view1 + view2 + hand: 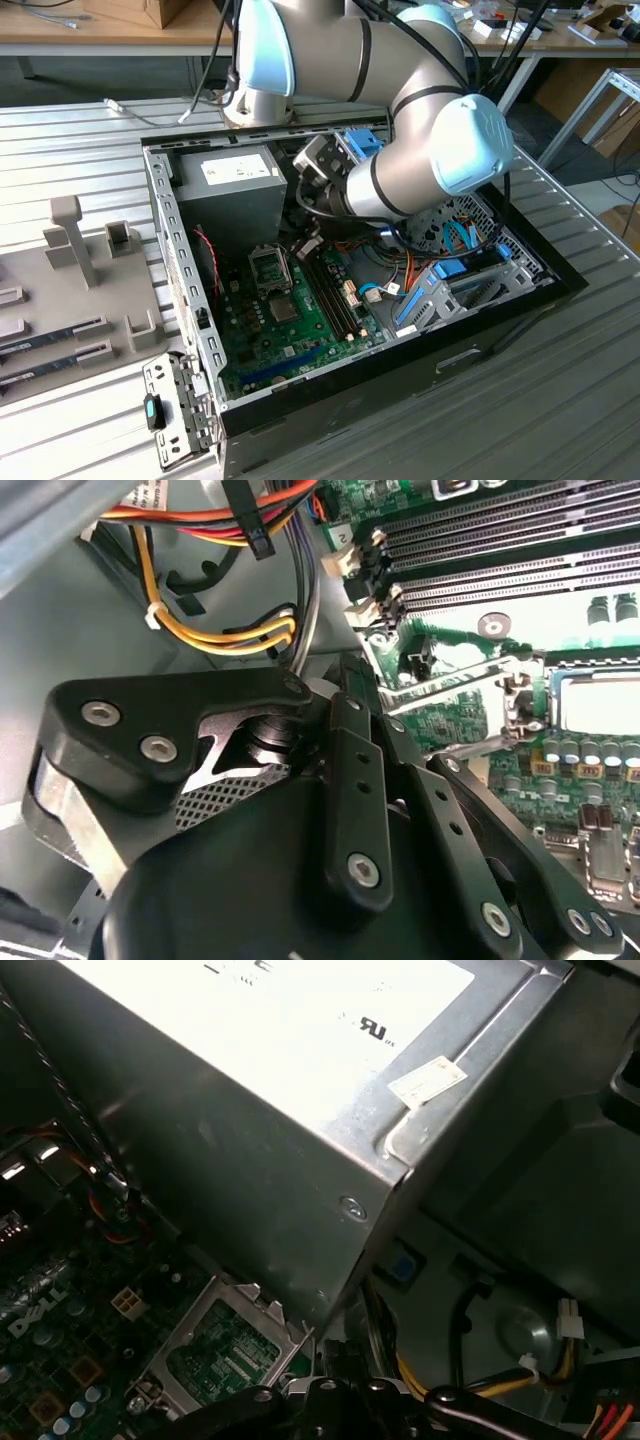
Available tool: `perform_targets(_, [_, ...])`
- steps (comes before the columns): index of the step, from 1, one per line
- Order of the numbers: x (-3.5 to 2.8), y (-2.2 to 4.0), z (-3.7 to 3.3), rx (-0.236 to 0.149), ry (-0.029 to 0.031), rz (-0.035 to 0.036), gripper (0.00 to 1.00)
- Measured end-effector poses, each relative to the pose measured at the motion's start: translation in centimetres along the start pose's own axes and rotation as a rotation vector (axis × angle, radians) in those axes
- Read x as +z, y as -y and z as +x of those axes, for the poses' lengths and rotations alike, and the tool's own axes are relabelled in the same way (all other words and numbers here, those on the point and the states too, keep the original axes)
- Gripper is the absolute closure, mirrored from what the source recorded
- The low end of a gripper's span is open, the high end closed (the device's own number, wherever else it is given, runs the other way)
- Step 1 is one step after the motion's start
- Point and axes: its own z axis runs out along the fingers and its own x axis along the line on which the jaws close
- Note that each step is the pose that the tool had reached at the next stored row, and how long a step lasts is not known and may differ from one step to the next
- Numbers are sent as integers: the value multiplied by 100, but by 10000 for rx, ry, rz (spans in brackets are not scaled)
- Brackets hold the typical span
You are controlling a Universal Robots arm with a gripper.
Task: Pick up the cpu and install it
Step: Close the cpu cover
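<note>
Claw (305, 243) – low inside the computer case (165, 215), just beside the open socket (270, 266), on the exterior view's right of it. Open or clamped: clamped shut. Cpu – not in the claw.

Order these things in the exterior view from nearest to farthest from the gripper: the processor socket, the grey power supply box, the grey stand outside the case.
1. Processor socket, just beside the gripper.
2. Power supply box, at the case's back corner.
3. Grey stand, outside the case, at the exterior view's left.
</note>
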Motion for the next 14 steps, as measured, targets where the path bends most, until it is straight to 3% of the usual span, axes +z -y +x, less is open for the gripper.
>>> perform_targets(7, [56, -12, 29, 0, -2, 2, 89])
perform_targets(14, [21, -39, 33, -5, 6, 5, 89])
